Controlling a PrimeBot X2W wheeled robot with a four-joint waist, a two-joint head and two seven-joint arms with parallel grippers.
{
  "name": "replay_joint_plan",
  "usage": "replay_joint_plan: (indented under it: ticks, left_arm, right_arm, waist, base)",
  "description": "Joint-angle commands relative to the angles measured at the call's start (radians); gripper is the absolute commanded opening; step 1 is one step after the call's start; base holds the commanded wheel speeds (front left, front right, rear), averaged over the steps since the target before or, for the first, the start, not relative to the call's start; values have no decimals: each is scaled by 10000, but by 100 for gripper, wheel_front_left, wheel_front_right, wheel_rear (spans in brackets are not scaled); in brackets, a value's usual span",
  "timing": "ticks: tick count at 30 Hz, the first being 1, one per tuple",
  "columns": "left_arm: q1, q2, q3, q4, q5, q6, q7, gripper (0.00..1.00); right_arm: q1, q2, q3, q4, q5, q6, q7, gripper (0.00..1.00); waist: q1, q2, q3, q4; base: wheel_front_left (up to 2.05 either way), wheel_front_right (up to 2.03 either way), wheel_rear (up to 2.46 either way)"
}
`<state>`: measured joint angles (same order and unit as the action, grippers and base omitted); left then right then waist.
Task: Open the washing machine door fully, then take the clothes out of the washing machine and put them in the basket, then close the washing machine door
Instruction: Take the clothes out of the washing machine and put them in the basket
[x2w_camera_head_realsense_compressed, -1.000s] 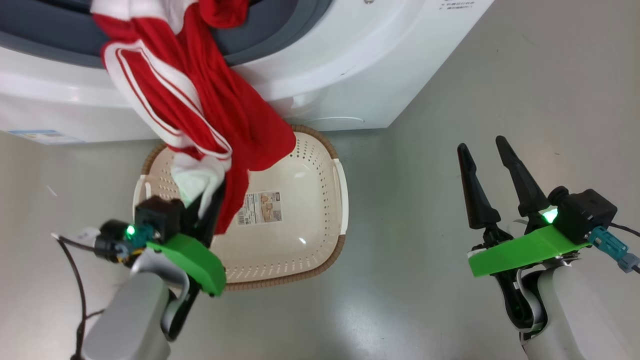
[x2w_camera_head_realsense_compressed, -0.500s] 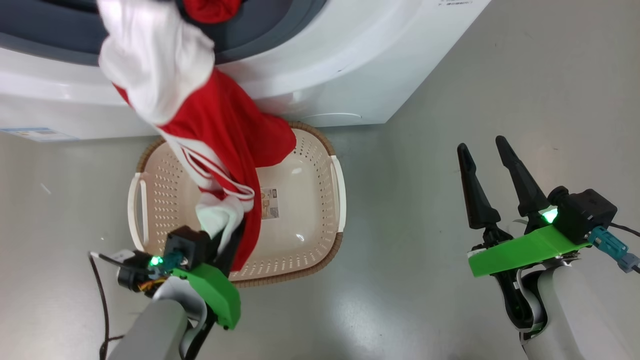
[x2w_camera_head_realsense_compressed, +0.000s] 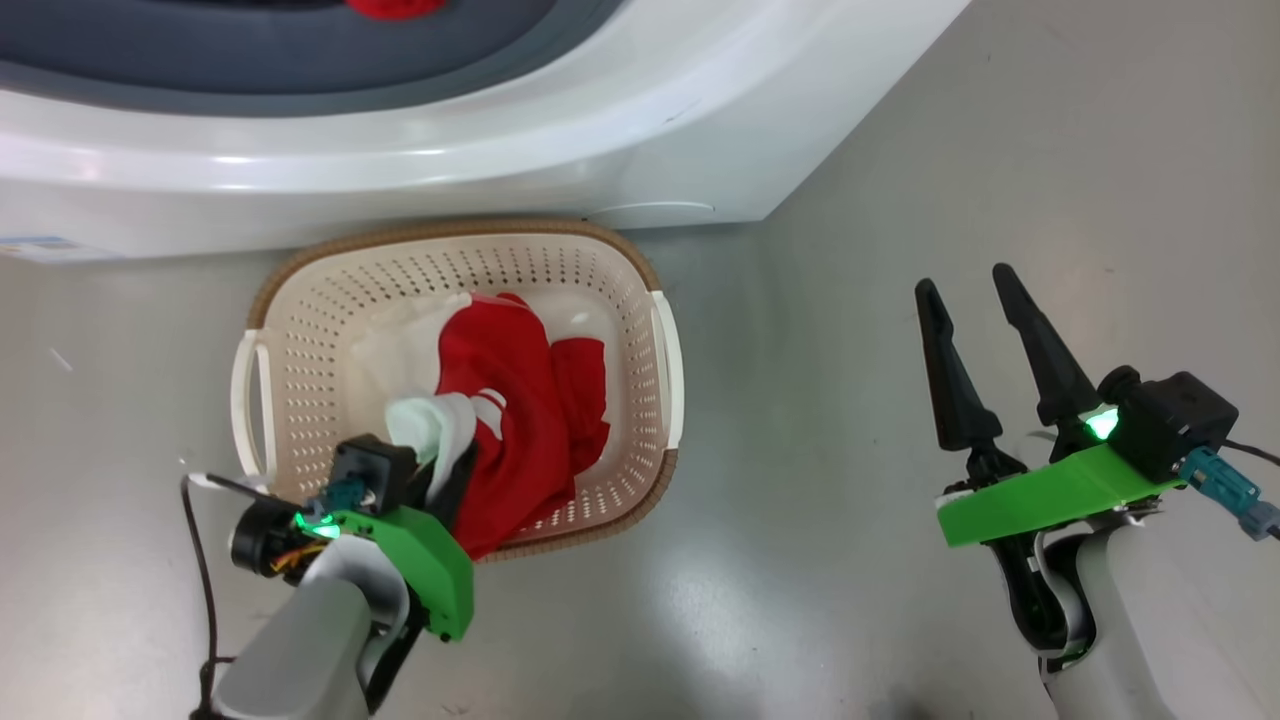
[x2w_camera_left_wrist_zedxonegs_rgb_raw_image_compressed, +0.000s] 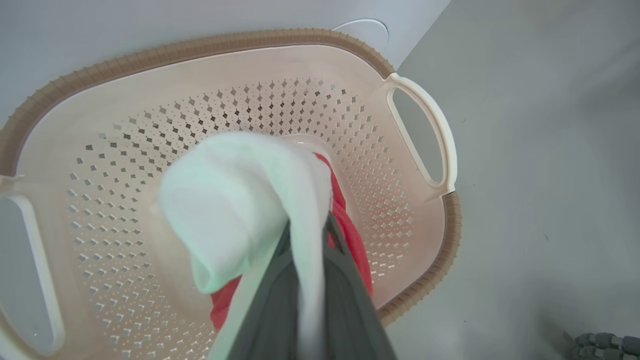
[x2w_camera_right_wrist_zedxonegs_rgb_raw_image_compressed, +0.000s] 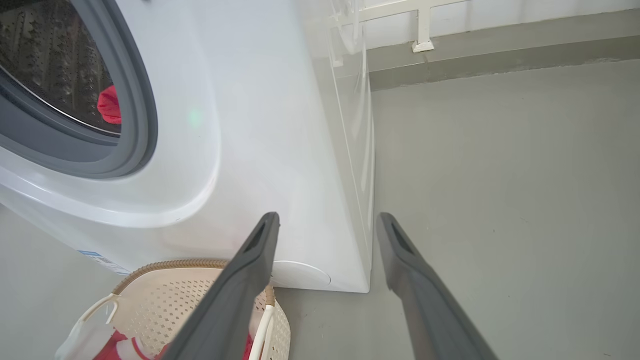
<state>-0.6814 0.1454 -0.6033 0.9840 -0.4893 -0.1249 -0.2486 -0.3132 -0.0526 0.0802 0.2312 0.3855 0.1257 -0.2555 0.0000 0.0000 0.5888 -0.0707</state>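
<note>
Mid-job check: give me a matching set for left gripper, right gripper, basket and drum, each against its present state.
Things:
1. left gripper
2. right gripper
3. basket
4. drum

States:
A. jaws open, holding nothing
B. one red piece inside
C. jaws shut on the clothes
D. on the floor before the washer, red and white fabric inside

Pairs: 1-C, 2-A, 3-D, 4-B
</note>
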Motion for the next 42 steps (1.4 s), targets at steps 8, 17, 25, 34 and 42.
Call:
replay_joint_plan:
  ticks: [8, 17, 25, 34, 42]
  left_arm:
    - [-618, 456, 282, 139, -255, -56, -129, 0]
    - [-1316, 487, 700, 543, -301, -57, -130, 0]
    - [-1751, 423, 774, 992, -383, -57, -131, 100]
    - [-1619, 462, 870, 735, -482, -57, -131, 100]
    - [-1235, 434, 1395, 230, -480, -57, -131, 100]
  right_arm:
    - [-258, 24, 242, -396, 6, 50, -63, 100]
    - [-492, 24, 290, -487, -4, 50, -63, 100]
    - [-574, 24, 345, -479, -9, 50, -63, 100]
    - [-510, 24, 348, -343, -12, 50, -63, 100]
    - [-340, 24, 294, -203, -96, 50, -63, 100]
  waist:
    - [0, 0, 712, -105]
    - [0, 0, 1303, -165]
    - [0, 0, 1410, -187]
    - [0, 0, 1071, -125]
    - [0, 0, 425, 6]
  base:
    - [0, 0, 0]
    - [0, 0, 0]
    - [0, 0, 0]
    - [0, 0, 0]
    - [0, 0, 0]
